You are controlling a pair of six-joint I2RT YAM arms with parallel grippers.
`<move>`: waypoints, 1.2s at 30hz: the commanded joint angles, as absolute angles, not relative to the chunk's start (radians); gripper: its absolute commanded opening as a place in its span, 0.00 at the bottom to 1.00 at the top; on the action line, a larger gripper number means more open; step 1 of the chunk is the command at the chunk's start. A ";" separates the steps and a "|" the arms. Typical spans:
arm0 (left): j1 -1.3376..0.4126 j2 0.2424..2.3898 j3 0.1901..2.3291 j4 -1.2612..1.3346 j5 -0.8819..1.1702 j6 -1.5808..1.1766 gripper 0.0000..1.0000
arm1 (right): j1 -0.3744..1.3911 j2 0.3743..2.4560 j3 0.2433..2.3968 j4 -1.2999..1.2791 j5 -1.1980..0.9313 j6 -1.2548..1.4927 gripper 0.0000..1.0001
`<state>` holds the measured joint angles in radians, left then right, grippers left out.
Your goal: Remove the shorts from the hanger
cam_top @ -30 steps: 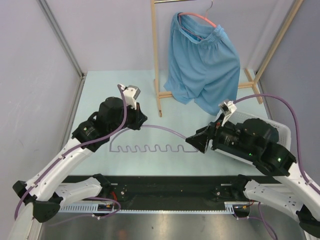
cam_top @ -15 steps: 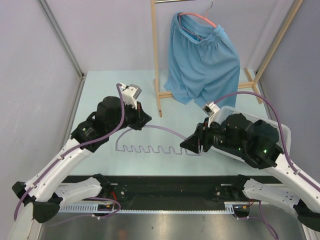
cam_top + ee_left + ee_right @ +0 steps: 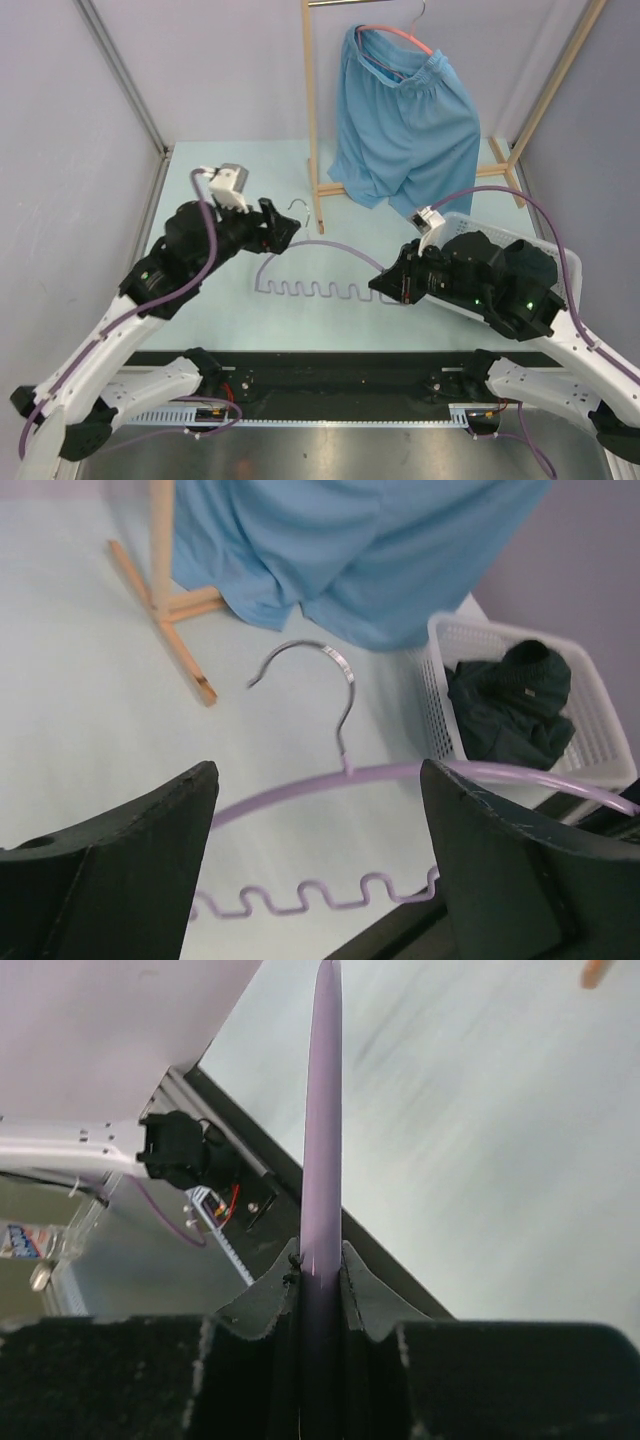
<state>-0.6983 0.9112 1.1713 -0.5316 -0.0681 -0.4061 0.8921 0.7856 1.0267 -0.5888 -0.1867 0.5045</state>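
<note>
From above, the right arm (image 3: 500,285) hides the black shorts (image 3: 508,705).

Pale green table (image 3: 200,190): lilac hanger (image 3: 347,770) with wavy lower bar held above the table by the right gripper, hook pointing to the far side, wooden rack feet (image 3: 183,658) behind it, white mesh basket (image 3: 440,710) at right edge.

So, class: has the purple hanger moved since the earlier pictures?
Yes. In the top view, the purple hanger has shifted right, its left end now nearer the wooden rack's foot.
</note>
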 commanded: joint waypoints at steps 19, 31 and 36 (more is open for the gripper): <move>-0.696 0.600 0.966 -0.446 -0.141 -0.492 0.88 | 0.890 0.811 1.055 0.096 0.566 0.111 0.00; -0.696 0.591 0.968 -0.503 -0.112 -0.425 1.00 | 0.879 1.038 1.117 0.532 0.584 -0.190 0.00; -0.696 0.561 0.962 -0.505 -0.153 -0.411 1.00 | 0.825 1.112 1.153 0.615 0.543 -0.195 0.00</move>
